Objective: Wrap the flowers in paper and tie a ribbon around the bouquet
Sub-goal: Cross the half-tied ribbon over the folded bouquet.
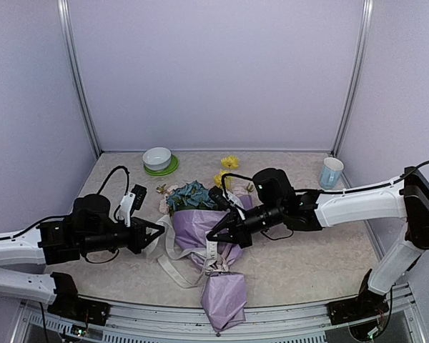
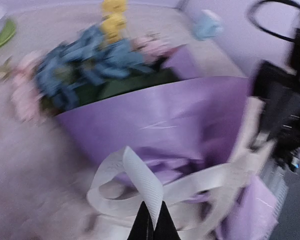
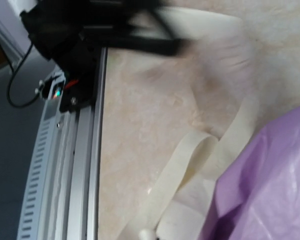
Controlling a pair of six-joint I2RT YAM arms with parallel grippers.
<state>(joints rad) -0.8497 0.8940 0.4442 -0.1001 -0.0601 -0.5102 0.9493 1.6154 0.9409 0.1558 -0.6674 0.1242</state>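
We see the left claw [image 2: 152,222] pinching the thin, floppy ribbon [image 2: 140,175] at 9 o'clock of the soft bouquet [image 1: 200,230] mid-tabletop [image 1: 307,264], the right claw [image 1: 213,236] pressed together at 3 o'clock; grip the ribbon flat, we judge

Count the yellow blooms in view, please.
2. The far bloom lies farthest back; the near bloom sits just in front of it, right of the blue head. The paper may hide more.

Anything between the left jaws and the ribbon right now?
Nothing visible. The left gripper has its jaws shut on a raised loop of the ribbon, just left of the paper; no fold or stem lies between.
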